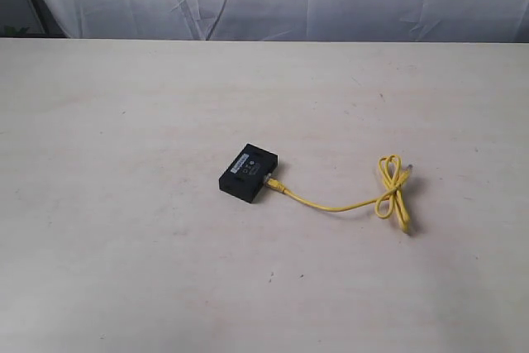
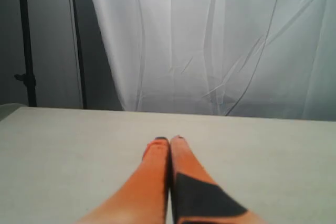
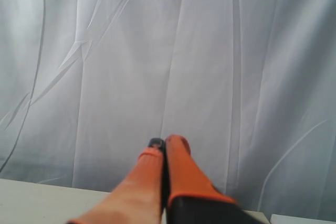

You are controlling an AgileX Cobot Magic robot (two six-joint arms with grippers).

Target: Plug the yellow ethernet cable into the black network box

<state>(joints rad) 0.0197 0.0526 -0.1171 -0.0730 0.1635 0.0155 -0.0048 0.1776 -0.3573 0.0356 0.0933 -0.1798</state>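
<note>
The black network box (image 1: 248, 173) is seen on the surface (image 1: 116, 229), one plug of the yellow ethernet cable (image 1: 339, 205) touching its side. Both jaws are clenched and empty. If the plug is not seated fully, it could be pulled loose by the stiff looped cord

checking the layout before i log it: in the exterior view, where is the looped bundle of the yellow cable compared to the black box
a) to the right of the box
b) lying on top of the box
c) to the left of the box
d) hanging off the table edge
a: the looped bundle of the yellow ethernet cable lies on the table to the right of the black network box, with one strand running back to the box.
</note>
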